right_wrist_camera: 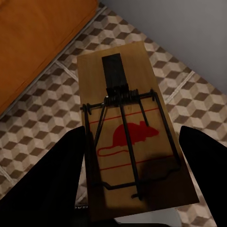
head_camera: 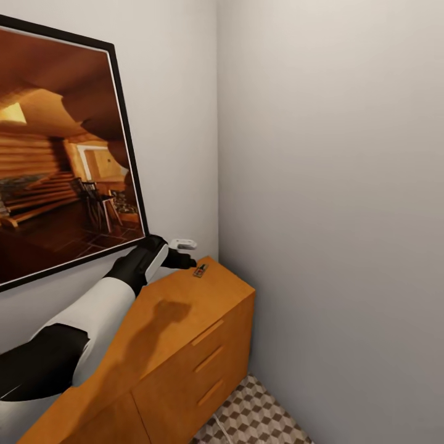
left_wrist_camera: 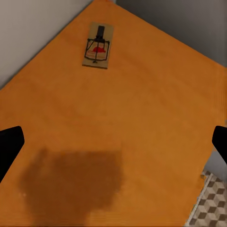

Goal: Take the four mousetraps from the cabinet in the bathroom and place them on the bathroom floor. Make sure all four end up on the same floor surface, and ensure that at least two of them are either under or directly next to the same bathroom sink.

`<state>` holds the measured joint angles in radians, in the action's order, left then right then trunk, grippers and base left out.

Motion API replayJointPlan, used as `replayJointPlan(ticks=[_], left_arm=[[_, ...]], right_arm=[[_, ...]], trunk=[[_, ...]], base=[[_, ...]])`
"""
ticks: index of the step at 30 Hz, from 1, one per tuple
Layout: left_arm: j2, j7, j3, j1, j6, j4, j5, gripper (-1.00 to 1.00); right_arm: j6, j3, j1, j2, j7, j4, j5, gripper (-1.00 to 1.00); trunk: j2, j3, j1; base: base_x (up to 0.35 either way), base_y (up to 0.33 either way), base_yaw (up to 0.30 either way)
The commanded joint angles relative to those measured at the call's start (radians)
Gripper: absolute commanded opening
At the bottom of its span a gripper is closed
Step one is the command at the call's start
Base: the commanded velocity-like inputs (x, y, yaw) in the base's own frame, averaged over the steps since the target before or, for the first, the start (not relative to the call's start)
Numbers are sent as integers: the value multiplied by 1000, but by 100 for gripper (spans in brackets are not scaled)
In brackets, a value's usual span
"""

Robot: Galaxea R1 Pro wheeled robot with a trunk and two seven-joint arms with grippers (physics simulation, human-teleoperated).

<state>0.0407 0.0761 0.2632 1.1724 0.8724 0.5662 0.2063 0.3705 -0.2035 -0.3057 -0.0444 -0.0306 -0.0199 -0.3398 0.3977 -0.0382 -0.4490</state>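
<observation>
Gripping 1 mousetrap (right_wrist_camera: 135,142) between its dark fingers (right_wrist_camera: 56,179), the right gripper (right_wrist_camera: 137,182) holds the tan slab, black wire and red mouse print, above the cube-patterned bathroom floor (right_wrist_camera: 42,127). Left fingers (left_wrist_camera: 8,149) spread apart over the orange cabinet (left_wrist_camera: 142,118); another trap (left_wrist_camera: 98,46) lies at its far corner.

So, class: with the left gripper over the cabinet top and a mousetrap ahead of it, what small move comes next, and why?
Probably ease the left gripper forward and down onto the mousetrap: its fingers are spread wide with cabinet top between them, and the trap lies beyond the fingertips.
</observation>
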Motion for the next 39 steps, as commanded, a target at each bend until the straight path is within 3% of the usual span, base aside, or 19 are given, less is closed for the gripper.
replayJointPlan(ticks=[1,11,39], left_arm=[[1,-1,7,1,3,0,4,100],[9,-1,19,1,3,0,4,100],[5,-1,19,1,3,-9,4,100]], right_arm=[[4,-7,-1,0,-3,1,-11,-100],[5,-7,-1,0,-3,2,-11,-100],[4,-7,-1,-2,-3,1,-11,-100]], trunk=[[2,-4,-1],[2,-14,-1],[2,-14,-1]], base=[[248,0,0],[113,0,0],[55,0,0]])
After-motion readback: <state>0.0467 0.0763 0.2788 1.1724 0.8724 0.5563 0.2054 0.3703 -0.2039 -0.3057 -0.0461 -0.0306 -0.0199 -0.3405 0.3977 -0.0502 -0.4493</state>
